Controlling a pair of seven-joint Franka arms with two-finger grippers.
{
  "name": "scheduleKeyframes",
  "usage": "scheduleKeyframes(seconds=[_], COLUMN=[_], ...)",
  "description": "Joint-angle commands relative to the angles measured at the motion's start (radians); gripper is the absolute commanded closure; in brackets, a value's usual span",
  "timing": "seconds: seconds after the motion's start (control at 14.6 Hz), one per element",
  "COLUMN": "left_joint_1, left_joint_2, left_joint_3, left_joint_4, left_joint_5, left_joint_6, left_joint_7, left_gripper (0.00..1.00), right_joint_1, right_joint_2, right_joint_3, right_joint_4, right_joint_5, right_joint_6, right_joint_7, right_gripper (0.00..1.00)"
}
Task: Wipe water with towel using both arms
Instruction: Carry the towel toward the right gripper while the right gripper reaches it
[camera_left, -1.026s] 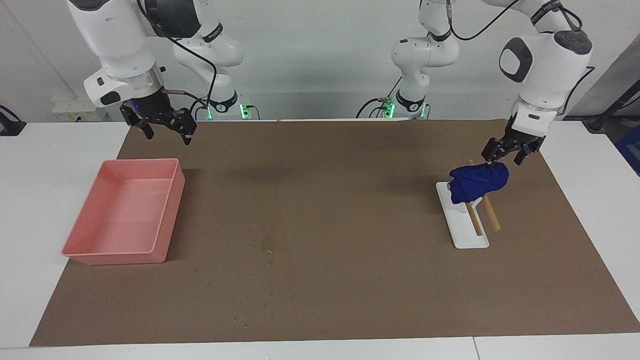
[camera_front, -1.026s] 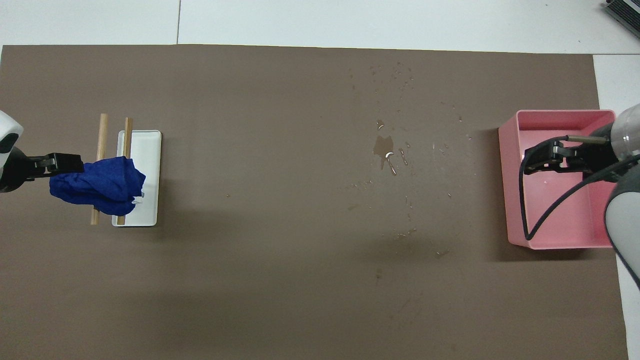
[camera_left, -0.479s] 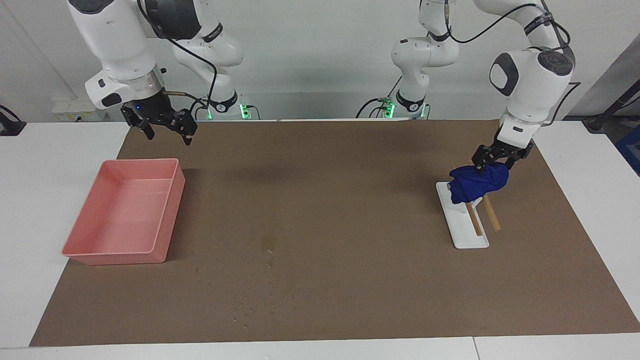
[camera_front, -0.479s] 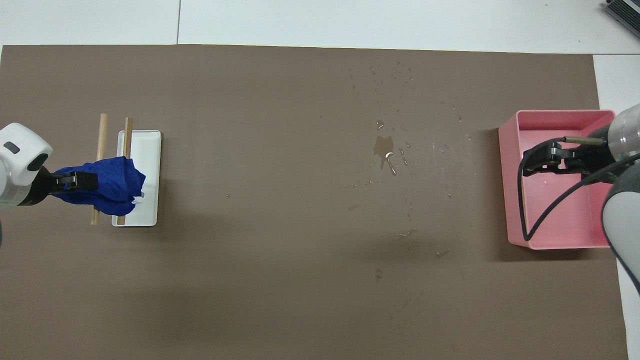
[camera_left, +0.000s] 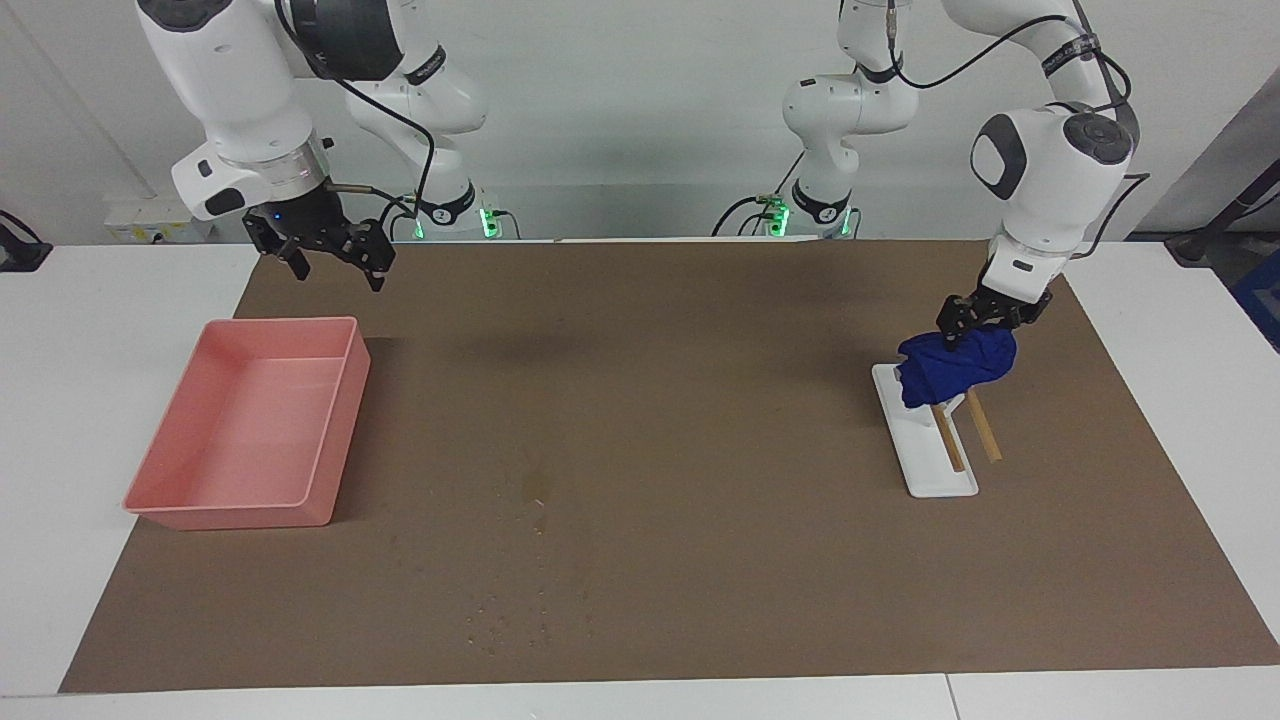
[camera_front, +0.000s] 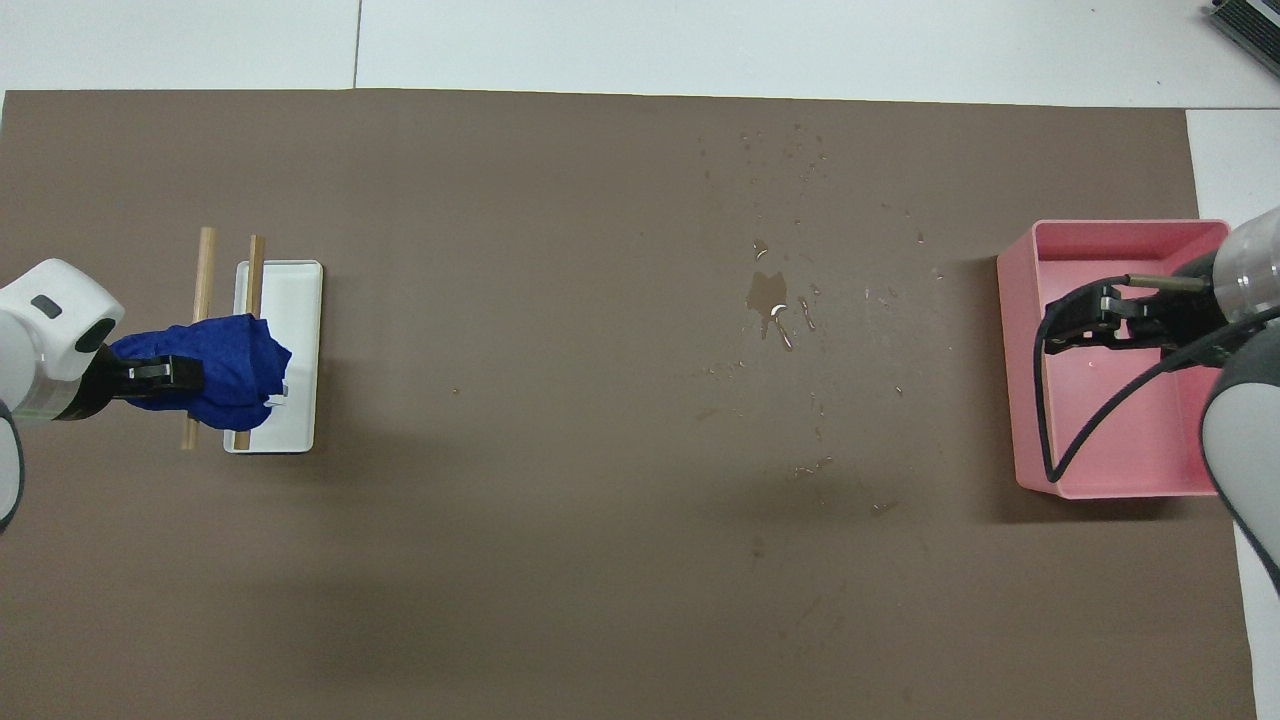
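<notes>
A crumpled blue towel (camera_left: 955, 368) (camera_front: 230, 360) hangs over two wooden rods of a white stand (camera_left: 938, 462) (camera_front: 292, 290) toward the left arm's end of the table. My left gripper (camera_left: 985, 322) (camera_front: 160, 373) has come down onto the top of the towel and is starting to close on a fold of it. The water (camera_left: 540, 492) (camera_front: 768, 295) is a small puddle with scattered droplets mid-table, farther from the robots than the stand. My right gripper (camera_left: 330, 262) (camera_front: 1062, 322) hangs open and holds nothing, over the pink tray's side towards the mat.
A pink tray (camera_left: 165, 505) (camera_front: 1120, 228) sits at the right arm's end. A brown mat (camera_left: 700, 330) (camera_front: 500, 560) covers the table between the tray and the stand.
The left gripper dropped from just above the towel onto it and its fingers began to draw together on the cloth. The right arm has barely shifted.
</notes>
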Motion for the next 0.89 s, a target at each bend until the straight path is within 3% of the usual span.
scheduleKeyframes(seconds=[0.0,0.14,0.41,0.62,0.82], left_joint_1=[-0.010,-0.022,-0.036,-0.053,-0.080], left_joint_2=[0.006,0.026,0.046,0.043,0.042], left_joint_3=[0.003,0.003,0.000,0.000,-0.002], left_joint_4=[0.011,0.057,0.125,0.157,0.258], left_joint_5=[0.017,0.016,0.007,-0.050,-0.092], left_joint_6=[0.022,0.006,-0.050,-0.092,-0.232], left_joint_7=[-0.053,-0.103,-0.182,-0.277,-0.365], left_gripper=[0.45,0.65,0.84,0.84,0.84], right_joint_1=[-0.016,-0.016,-0.018,-0.016,-0.010], right_joint_2=[-0.007,-0.007,-0.007,-0.006,-0.003], right_joint_3=[0.008,0.008,0.008,0.008,0.008], right_joint_4=[-0.010,-0.010,-0.008,-0.007,-0.007], right_joint_5=[0.016,0.014,0.016,0.014,0.016], right_joint_6=[-0.007,-0.005,-0.002,0.025,0.053], right_joint_7=[-0.012,-0.013,-0.012,-0.006,0.010], right_gripper=[0.00,0.00,0.00,0.00,0.01])
